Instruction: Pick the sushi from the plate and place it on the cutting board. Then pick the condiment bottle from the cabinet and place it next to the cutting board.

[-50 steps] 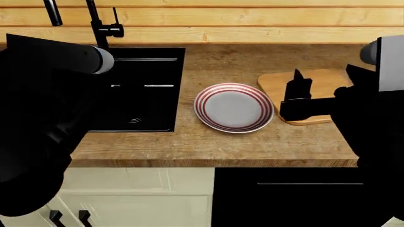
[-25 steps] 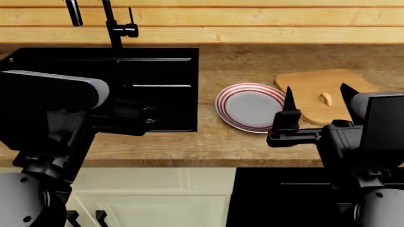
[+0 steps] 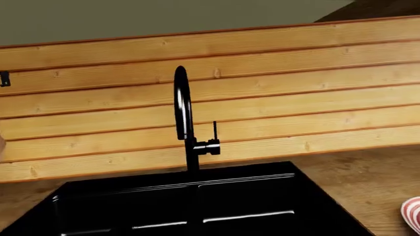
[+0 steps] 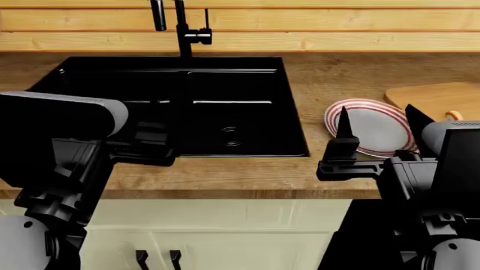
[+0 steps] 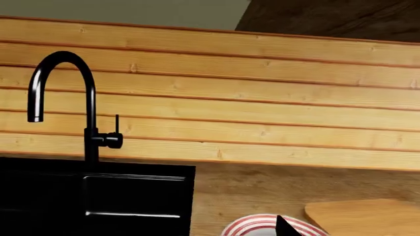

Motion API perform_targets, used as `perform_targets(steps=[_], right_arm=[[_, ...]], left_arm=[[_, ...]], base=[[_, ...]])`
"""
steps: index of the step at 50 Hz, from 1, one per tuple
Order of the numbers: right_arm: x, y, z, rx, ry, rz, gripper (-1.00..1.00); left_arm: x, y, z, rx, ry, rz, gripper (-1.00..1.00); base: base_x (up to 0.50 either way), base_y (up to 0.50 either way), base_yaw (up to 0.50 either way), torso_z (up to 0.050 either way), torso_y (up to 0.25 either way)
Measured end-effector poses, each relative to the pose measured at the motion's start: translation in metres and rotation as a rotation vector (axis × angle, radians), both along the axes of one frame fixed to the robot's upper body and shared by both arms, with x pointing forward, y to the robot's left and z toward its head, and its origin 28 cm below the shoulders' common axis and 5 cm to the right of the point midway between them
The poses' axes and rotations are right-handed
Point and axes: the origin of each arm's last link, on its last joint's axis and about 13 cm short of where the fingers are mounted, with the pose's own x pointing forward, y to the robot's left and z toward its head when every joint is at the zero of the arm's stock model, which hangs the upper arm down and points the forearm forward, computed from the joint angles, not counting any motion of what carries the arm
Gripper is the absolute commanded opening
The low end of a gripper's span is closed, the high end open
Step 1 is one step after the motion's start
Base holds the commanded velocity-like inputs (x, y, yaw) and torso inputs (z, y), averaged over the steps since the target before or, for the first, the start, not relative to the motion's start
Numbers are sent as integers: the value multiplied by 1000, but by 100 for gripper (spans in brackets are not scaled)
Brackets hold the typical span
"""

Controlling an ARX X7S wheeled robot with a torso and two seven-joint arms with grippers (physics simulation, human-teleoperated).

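Observation:
The red-striped plate (image 4: pixel 360 115) lies bare on the wooden counter right of the sink; its rim also shows in the right wrist view (image 5: pixel 253 226) and the left wrist view (image 3: pixel 413 216). The tan cutting board (image 4: pixel 435 97) is at the far right, also seen in the right wrist view (image 5: pixel 364 215). The sushi (image 4: pixel 453 116) lies on the board, partly behind my arm. My right gripper (image 4: pixel 379 130) is open and empty, held above the counter's front edge before the plate. My left gripper (image 4: pixel 146 147) is dark against the sink. The condiment bottle is out of view.
A black sink (image 4: pixel 172 84) with a black faucet (image 4: pixel 180 25) fills the middle of the counter. A wood-plank wall (image 4: pixel 338 25) runs behind. White cabinet doors (image 4: pixel 225 250) are below the counter edge.
The scene has slid to the right in the head view, bringing the sink to the middle. My right gripper has drawn back from the cutting board, where the sushi now lies.

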Motion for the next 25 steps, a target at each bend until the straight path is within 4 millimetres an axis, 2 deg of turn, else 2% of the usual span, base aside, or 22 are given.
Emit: perform_targets(steps=[25], right_arm=[[-1, 2, -2, 5, 2, 11, 100]], left_arm=[[-2, -2, -2, -5, 4, -6, 100]], base=[[0, 500, 0, 0, 0]])
